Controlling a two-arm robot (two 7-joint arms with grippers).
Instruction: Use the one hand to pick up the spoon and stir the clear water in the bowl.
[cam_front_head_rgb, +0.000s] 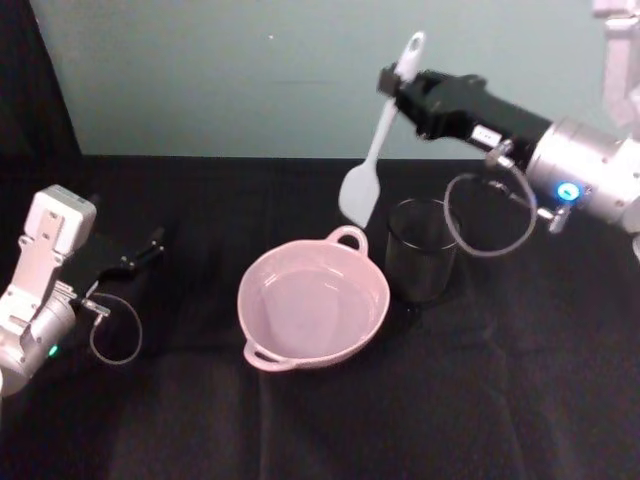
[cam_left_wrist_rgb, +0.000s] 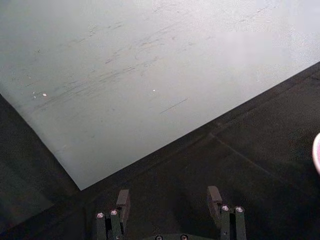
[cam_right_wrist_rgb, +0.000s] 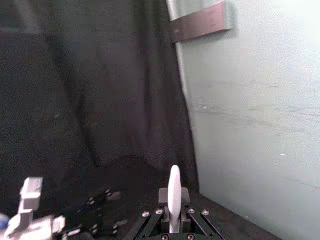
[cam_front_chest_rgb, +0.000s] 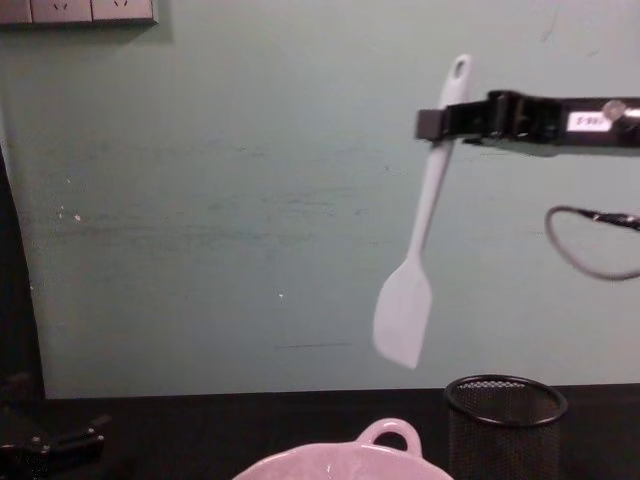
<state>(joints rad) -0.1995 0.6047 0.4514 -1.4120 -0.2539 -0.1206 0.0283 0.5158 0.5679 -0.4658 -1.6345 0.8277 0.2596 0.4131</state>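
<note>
White plastic spoon (cam_front_head_rgb: 375, 150) held aloft, blade down, clamped near its handle end by the right gripper (cam_front_head_rgb: 390, 85). It hangs above the table beside the black wire-mesh cup (cam_front_head_rgb: 420, 250), not yet over the pale pink bowl (cam_front_head_rgb: 262, 285). Pick-up appears complete and stirring not begun. The next move calls for bringing the blade over the bowl, clear of the cup, lowering it into the water and circling. Left gripper (cam_front_head_rgb: 150, 245) parked at the table's left, fingers apart, empty. Water barely discernible; level cannot be told. Chest view cuts off the bowl's lower part.
</note>
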